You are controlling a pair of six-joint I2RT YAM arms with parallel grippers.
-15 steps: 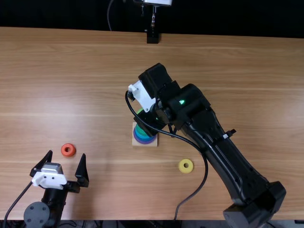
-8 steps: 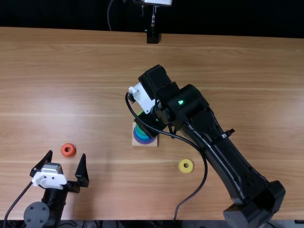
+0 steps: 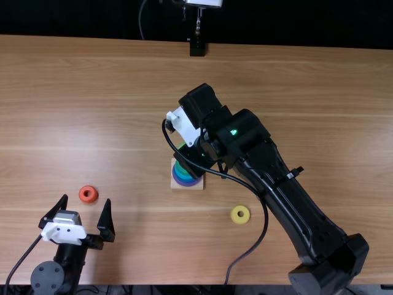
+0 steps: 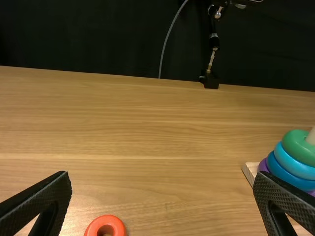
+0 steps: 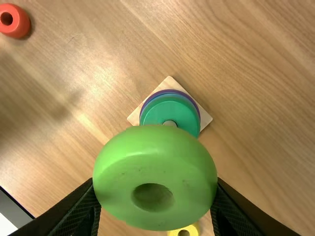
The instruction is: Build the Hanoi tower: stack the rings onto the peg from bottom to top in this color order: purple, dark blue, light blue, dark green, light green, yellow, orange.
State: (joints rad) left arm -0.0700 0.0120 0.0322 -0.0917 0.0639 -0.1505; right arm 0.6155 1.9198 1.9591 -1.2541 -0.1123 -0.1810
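A: Surface and room?
B: Light brown wood table (image 3: 110, 110), grain running along the far edge. Dark backdrop (image 3: 80, 18) behind that edge, with a thin cable (image 3: 142, 21) and a black stand (image 3: 197, 47) at it.
A: Left to right?
B: Left gripper (image 3: 86, 199) by the near edge, fingers spread, nothing between them. Orange ring (image 3: 88, 194) flat on the table, toward the near edge. Then the wooden base (image 3: 196, 187), about midway between near and far edges: purple ring (image 3: 186, 183), dark blue ring (image 4: 278, 171), light blue ring (image 4: 293, 162), dark green ring (image 4: 299, 147), bottom to top.
A: Axes?
B: Peg (image 4: 311, 136) upright, long axis vertical. Right gripper (image 3: 194, 161) over the tower, pinching the light green ring (image 5: 155, 152). Its wide axis runs finger to finger, hole facing the wrist camera. Exact tilt: can't tell.
A: Last one?
B: Yellow ring (image 3: 240, 214), flat, nearer the near edge.
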